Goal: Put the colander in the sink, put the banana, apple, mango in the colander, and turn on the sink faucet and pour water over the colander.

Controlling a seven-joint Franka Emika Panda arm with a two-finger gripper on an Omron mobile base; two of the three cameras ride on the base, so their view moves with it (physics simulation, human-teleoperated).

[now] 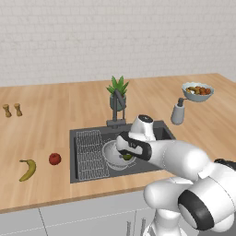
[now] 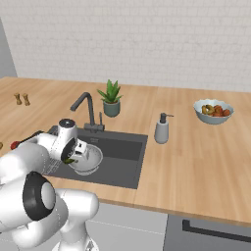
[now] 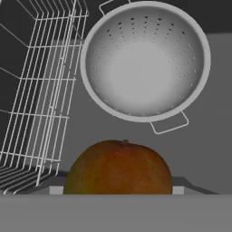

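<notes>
The pale perforated colander [image 3: 145, 59] sits empty on the floor of the dark sink [image 1: 152, 131], right of the wire rack. My gripper [image 1: 125, 153] hovers just above the colander's [image 1: 112, 157] near rim, shut on the green and orange-red mango [image 3: 118, 167], with the fingertips showing on either side of it in the hand view. From the right base view the mango [image 2: 70, 160] hangs beside the colander [image 2: 89, 159]. On the counter left of the sink lie the yellow banana [image 1: 28, 169] and the red apple [image 1: 55, 158]. The dark faucet [image 1: 118, 109] stands behind the sink, and no water is in view.
A deep wire rack [image 1: 90, 154] fills the sink's left third. Behind the sink stands a potted plant [image 1: 118, 92]; a soap dispenser [image 1: 178, 113] is at the sink's right rear corner. A bowl of mixed fruit [image 1: 197, 91] sits far right, two small shakers [image 1: 12, 109] far left.
</notes>
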